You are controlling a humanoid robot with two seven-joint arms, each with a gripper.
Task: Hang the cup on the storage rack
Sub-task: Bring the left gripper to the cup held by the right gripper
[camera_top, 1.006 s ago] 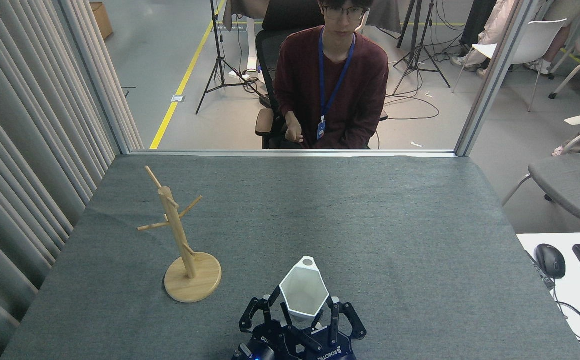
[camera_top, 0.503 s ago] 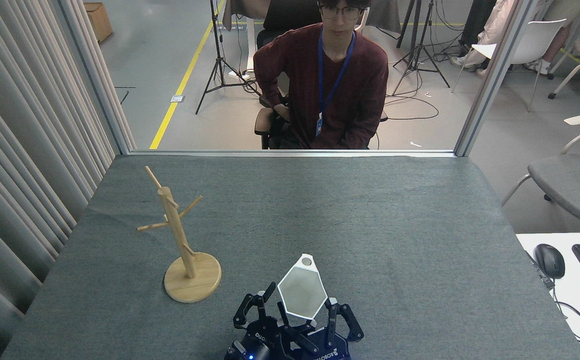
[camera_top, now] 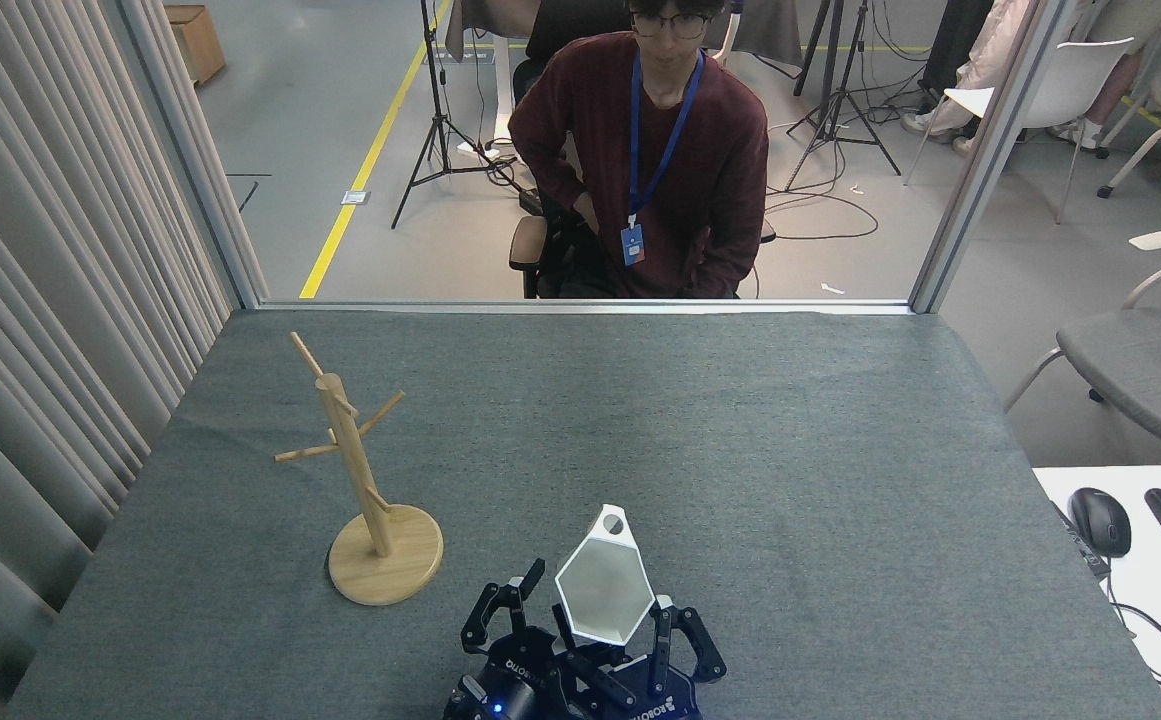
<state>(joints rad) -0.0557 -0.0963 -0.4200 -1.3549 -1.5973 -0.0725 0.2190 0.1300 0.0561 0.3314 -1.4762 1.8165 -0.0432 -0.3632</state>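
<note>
Head view showed two of my tools low at the near edge; the right tool (camera_top: pixel 608 640) pinched the cup (camera_top: pixel 602 590), hole end pointing away toward the far edge. The rack (camera_top: pixel 365 490) stood up-left on the tabletop (camera_top: pixel 740 450); the left tool (camera_top: pixel 500 615) looked spread, empty.

White hexagonal cup (camera_top: pixel 604 590) sitting tilted between fingers of black right gripper, black left gripper (camera_top: pixel 530 625) open and empty, at near table (camera_top: pixel 740 450) edge; wooden rack (camera_top: pixel 365 490) standing left; person (camera_top: pixel 655 150) sitting behind.
</note>
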